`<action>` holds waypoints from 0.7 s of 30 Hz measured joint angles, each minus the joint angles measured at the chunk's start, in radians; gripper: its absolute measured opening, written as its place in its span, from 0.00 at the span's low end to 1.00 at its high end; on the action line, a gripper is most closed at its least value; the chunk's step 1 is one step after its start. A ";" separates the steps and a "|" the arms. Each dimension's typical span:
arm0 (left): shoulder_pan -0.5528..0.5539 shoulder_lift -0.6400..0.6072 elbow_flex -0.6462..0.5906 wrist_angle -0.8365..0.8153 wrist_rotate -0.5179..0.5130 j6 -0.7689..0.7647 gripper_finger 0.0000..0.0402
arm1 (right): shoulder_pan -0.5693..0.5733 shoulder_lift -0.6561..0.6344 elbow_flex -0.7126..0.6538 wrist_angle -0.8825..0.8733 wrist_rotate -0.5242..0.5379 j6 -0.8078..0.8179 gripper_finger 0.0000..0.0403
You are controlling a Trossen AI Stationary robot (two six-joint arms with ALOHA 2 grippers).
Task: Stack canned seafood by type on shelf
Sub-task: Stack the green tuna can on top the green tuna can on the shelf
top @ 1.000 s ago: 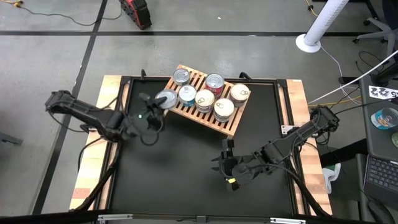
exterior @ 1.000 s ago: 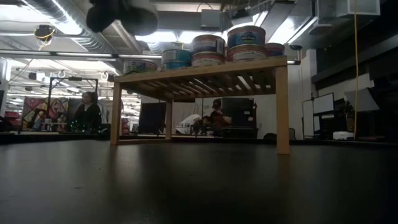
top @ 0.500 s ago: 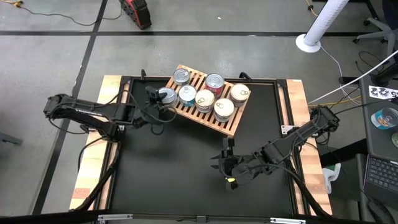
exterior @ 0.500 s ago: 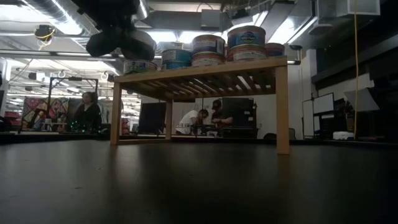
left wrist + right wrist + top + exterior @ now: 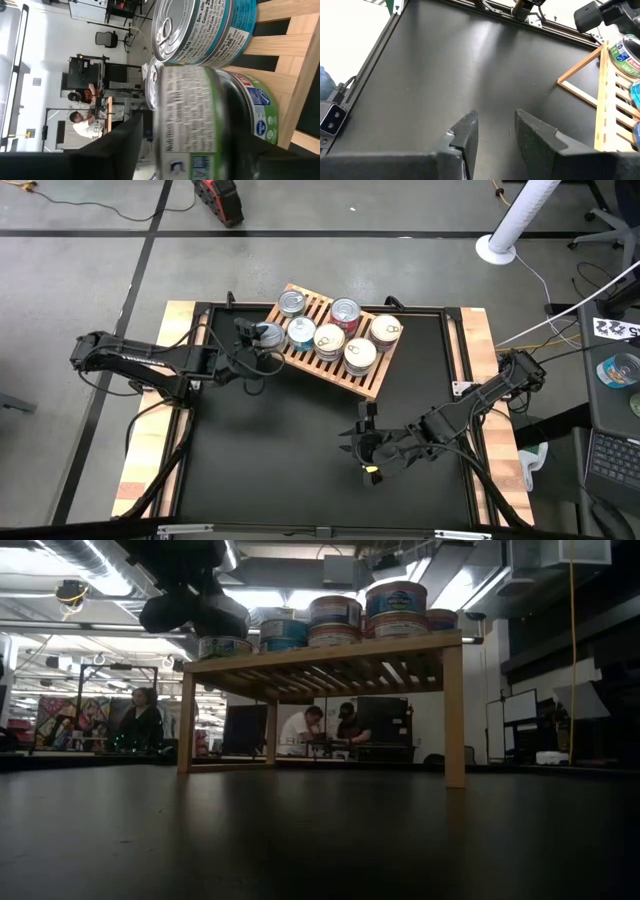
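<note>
Green-labelled tin (image 5: 210,120): your left gripper (image 5: 255,340) clamps it at the shelf's (image 5: 350,375) near corner. Right gripper (image 5: 492,132) empty, fingers parted, over the table (image 5: 290,440).

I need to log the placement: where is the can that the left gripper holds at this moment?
In the high view, the left gripper holds the green-labelled can at the shelf's left end, beside a blue-labelled can.

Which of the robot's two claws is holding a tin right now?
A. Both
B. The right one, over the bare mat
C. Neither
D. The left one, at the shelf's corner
D: the left gripper grips a can at the shelf corner, while the right gripper hangs open and empty.
</note>
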 joint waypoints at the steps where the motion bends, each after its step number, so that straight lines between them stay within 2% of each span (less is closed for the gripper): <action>1: 0.000 0.000 0.000 -0.001 0.000 0.001 0.55 | 0.000 0.000 0.000 0.000 0.000 0.000 0.31; 6: 0.000 0.000 0.000 0.000 0.000 0.028 0.61 | 0.000 0.000 0.000 0.000 0.000 0.000 0.31; 15: 0.034 0.000 0.000 0.000 0.062 0.111 0.62 | 0.000 0.000 0.000 0.000 0.000 -0.002 0.31; 21: 0.027 0.000 0.000 0.002 0.074 0.041 0.62 | 0.000 0.001 0.000 -0.002 0.000 -0.002 0.31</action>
